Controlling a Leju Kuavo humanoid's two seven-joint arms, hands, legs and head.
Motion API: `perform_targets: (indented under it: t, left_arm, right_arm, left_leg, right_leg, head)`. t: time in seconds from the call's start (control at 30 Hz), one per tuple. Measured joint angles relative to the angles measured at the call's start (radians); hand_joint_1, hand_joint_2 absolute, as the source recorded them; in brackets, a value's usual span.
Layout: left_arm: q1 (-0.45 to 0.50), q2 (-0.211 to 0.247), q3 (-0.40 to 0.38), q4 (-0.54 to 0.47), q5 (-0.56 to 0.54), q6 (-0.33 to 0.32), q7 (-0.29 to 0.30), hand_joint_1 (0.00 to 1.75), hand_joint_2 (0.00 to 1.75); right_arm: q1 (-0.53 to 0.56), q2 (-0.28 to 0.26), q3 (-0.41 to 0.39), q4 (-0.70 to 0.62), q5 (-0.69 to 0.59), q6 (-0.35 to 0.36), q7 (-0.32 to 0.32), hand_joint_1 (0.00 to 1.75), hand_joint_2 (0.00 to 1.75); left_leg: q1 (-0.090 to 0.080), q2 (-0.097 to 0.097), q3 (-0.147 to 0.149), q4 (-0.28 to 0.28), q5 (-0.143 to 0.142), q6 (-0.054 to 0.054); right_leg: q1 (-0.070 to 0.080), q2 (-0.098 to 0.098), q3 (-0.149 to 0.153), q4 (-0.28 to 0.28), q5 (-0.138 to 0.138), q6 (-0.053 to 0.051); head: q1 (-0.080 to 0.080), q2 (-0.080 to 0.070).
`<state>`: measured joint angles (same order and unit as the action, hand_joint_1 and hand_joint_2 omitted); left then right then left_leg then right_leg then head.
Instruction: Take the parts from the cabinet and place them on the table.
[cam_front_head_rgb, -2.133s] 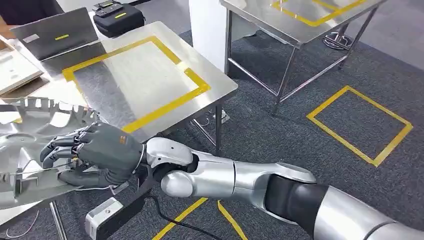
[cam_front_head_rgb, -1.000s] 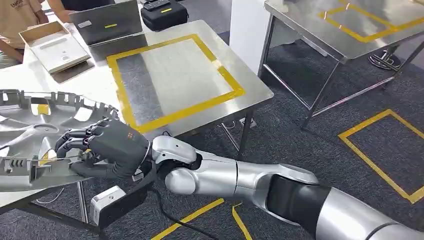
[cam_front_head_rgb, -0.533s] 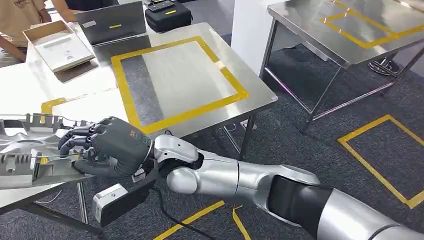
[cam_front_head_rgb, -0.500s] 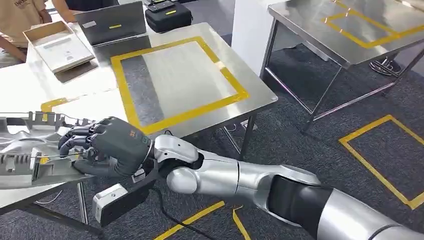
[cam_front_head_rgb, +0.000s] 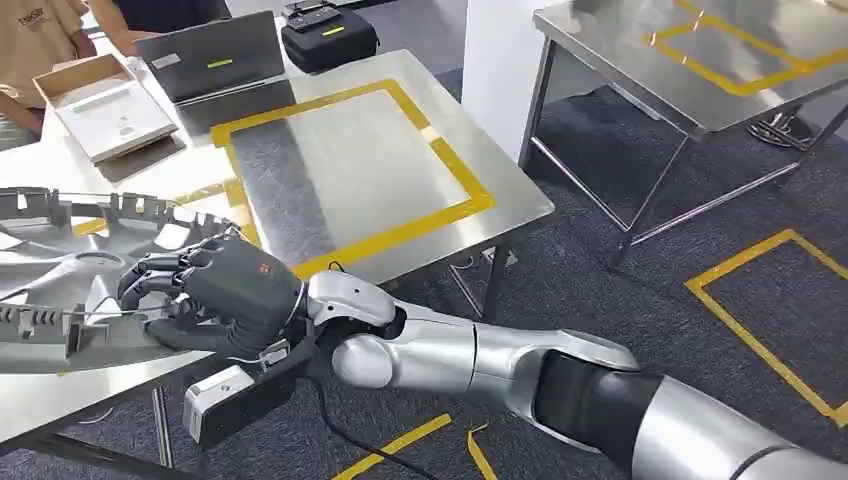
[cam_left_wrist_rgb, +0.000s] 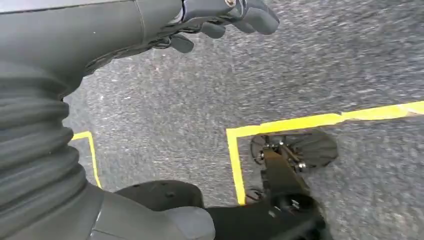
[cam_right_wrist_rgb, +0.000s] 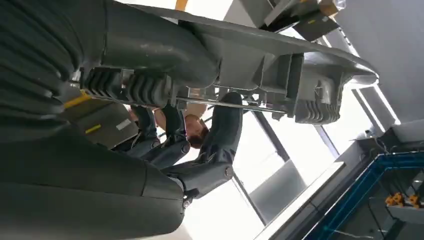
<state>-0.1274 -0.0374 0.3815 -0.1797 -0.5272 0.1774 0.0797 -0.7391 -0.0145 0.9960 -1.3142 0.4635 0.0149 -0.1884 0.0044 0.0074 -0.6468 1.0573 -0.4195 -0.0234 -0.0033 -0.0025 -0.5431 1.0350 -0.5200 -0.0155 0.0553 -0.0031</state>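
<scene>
Large grey round toothed-rim plastic part (cam_front_head_rgb: 70, 270) gripped at its near edge by right hand (cam_front_head_rgb: 215, 295), fingers wrapped over rim. Part lies flat-ish over steel worktop's (cam_front_head_rgb: 500, 190) near-left corner, extending away leftward. Left hand (cam_left_wrist_rgb: 220, 15) hangs curled, holding nothing.

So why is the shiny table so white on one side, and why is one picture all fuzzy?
In the head view, light glares off the steel table, whitening its left part near the big silver toothed disc in the right hand. In the left wrist view, the grey carpet is smeared, likely motion blur, beside the left hand. In the right wrist view, bright windows wash out.
</scene>
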Motion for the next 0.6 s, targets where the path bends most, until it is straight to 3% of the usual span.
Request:
perform_targets:
  t: [0.07,0.13,0.17,0.2,0.3,0.33,0.37,0.4,0.47,0.5,0.53,0.6]
  left_arm:
    - [-0.004,0.000,0.000,0.000,0.000,-0.001,0.000,0.00,1.75]
    - [-0.004,0.000,0.000,0.000,0.000,-0.003,0.000,0.00,1.75]
    - [-0.002,-0.001,0.000,0.000,0.000,-0.003,0.000,0.00,1.75]
    - [-0.003,0.001,0.000,-0.001,0.000,-0.003,0.000,0.00,1.75]
    - [-0.005,0.001,0.000,0.000,0.000,-0.003,0.000,0.00,1.75]
    - [-0.003,0.000,0.000,0.000,0.000,-0.003,0.000,0.00,1.75]
    - [-0.002,0.000,0.000,0.000,-0.001,-0.003,0.000,0.00,1.75]
    - [-0.001,-0.002,0.000,0.000,-0.002,-0.003,0.000,0.00,1.75]
    - [-0.003,-0.003,0.000,0.000,-0.005,-0.004,0.001,0.00,1.75]
    - [-0.003,-0.003,0.000,0.000,-0.009,-0.005,0.001,0.00,1.75]
    - [-0.007,-0.003,0.000,-0.001,-0.010,-0.006,0.002,0.00,1.75]
    - [-0.008,-0.003,0.000,-0.001,-0.013,-0.012,0.008,0.00,1.75]
  right_arm:
    - [0.000,0.000,0.000,0.000,0.000,0.000,0.000,1.75,1.75]
    - [-0.002,0.000,0.000,0.000,0.000,0.000,0.002,1.75,1.75]
    - [-0.001,0.000,-0.001,0.001,0.000,0.002,0.006,1.75,1.75]
    - [-0.006,0.000,-0.001,0.001,0.000,0.003,0.007,1.75,1.75]
    - [-0.009,0.000,-0.001,0.014,0.000,0.005,0.013,1.75,1.75]
    - [-0.009,0.001,-0.001,0.026,-0.003,0.006,0.016,1.75,1.75]
    - [-0.010,0.001,-0.002,0.042,-0.003,0.008,0.021,1.75,1.75]
    - [-0.014,0.003,-0.004,0.063,-0.004,0.010,0.024,1.75,1.75]
    - [-0.030,0.013,-0.013,0.123,-0.004,0.016,0.031,1.75,1.75]
    - [-0.039,0.017,-0.020,0.155,-0.004,0.018,0.035,1.75,1.75]
    - [-0.055,0.026,-0.027,0.189,-0.004,0.018,0.033,1.75,1.75]
    - [-0.083,0.040,-0.040,0.276,0.001,0.023,0.046,1.75,1.75]
  left_leg:
    - [-0.002,-0.004,0.011,-0.021,-0.008,0.006]
    - [0.003,-0.011,0.020,-0.024,-0.014,0.021]
    - [0.007,-0.012,0.031,-0.031,-0.018,0.026]
    - [0.007,-0.014,0.038,-0.031,-0.023,0.033]
    - [0.006,-0.020,0.046,-0.031,-0.035,0.041]
    - [0.006,-0.023,0.052,-0.030,-0.040,0.041]
    - [0.006,-0.027,0.059,-0.029,-0.046,0.040]
    - [0.006,-0.030,0.069,-0.028,-0.053,0.038]
    - [0.006,-0.033,0.090,-0.027,-0.069,0.031]
    - [0.005,-0.035,0.090,-0.027,-0.074,0.027]
    - [0.003,-0.039,0.088,-0.025,-0.075,0.021]
    - [0.002,-0.037,0.093,-0.020,-0.073,0.004]
  right_leg:
    - [-0.002,-0.001,-0.001,-0.006,-0.001,0.011]
    - [-0.001,-0.002,0.007,0.004,0.004,0.021]
    - [-0.004,0.000,-0.003,0.025,-0.003,0.027]
    - [-0.005,0.002,-0.024,0.068,-0.018,0.031]
    - [-0.005,0.002,-0.160,0.269,-0.096,0.042]
    - [-0.005,0.002,-0.195,0.307,-0.098,0.043]
    - [-0.005,0.002,-0.205,0.295,-0.071,0.042]
    - [-0.005,0.002,-0.192,0.237,-0.020,0.040]
    - [-0.005,0.002,-0.124,0.051,0.105,0.028]
    - [-0.002,0.004,-0.109,0.017,0.106,0.020]
    - [0.005,0.003,-0.112,-0.002,0.064,0.018]
    - [0.003,0.005,-0.106,-0.006,0.088,0.005]
  head:
    - [-0.002,0.000]
    - [-0.002,0.000]
    - [0.002,0.000]
    - [0.000,0.000]
    - [0.002,0.000]
    - [0.002,0.000]
    - [0.002,0.000]
    - [0.003,0.000]
    - [0.003,0.000]
    - [0.001,0.000]
    - [-0.003,0.000]
    - [-0.002,0.000]
